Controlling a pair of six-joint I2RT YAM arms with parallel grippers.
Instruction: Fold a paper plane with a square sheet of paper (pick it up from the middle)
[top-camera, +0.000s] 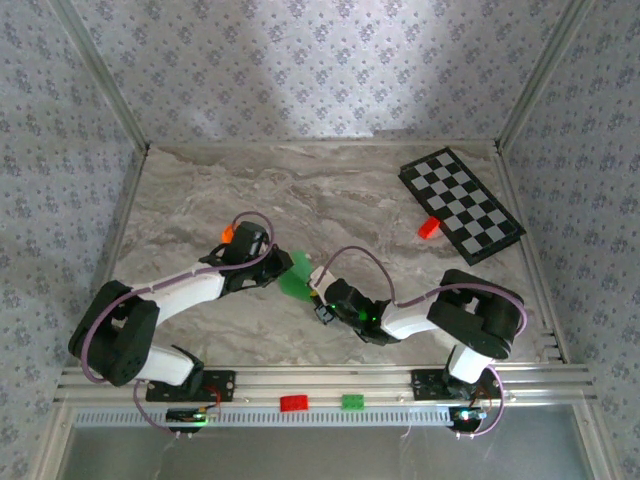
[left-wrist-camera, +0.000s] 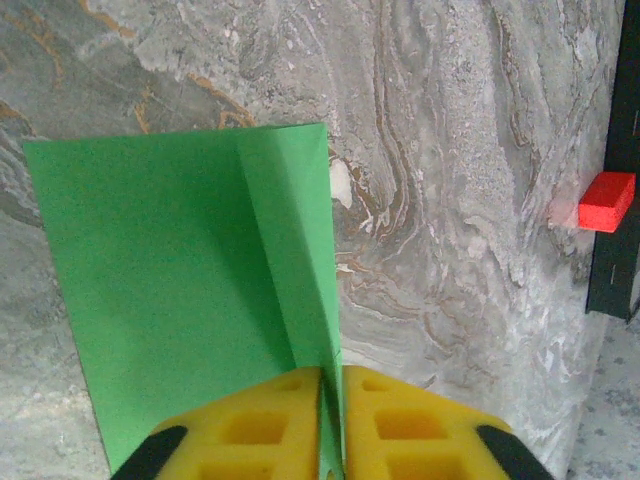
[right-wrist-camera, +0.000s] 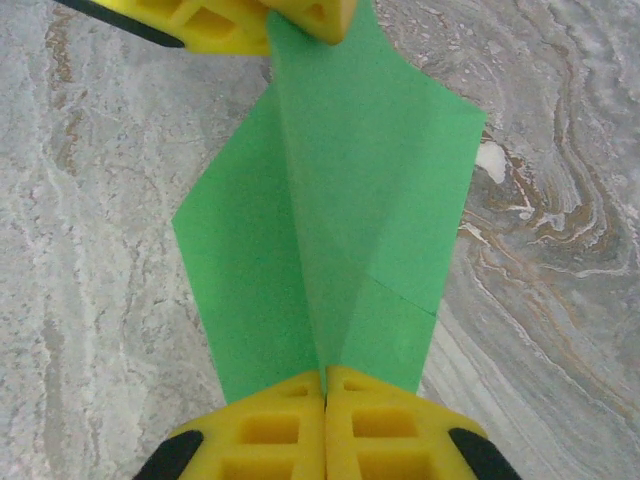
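**Fig.** The marble table (top-camera: 300, 180) is lying beneath both pincers, and the checkered board (top-camera: 462, 205) is resting well beyond the right pincer (right-wrist-camera: 326, 378), away from the work. The square sheet of paper (right-wrist-camera: 340, 200), ridged along a middle crease, is spanning the gap between the two pincers, its halves spreading to either side of each. The right pincer is clenching one end of the ridge and the left pincer (left-wrist-camera: 332, 385) is clenching the opposite end. The step in hand, as judged, is forming the centre crease. The next move is calling for laying the sheet flat and pressing the ridge down. A red brick (left-wrist-camera: 606, 201) is lying ahead and to the right of the left pincer.
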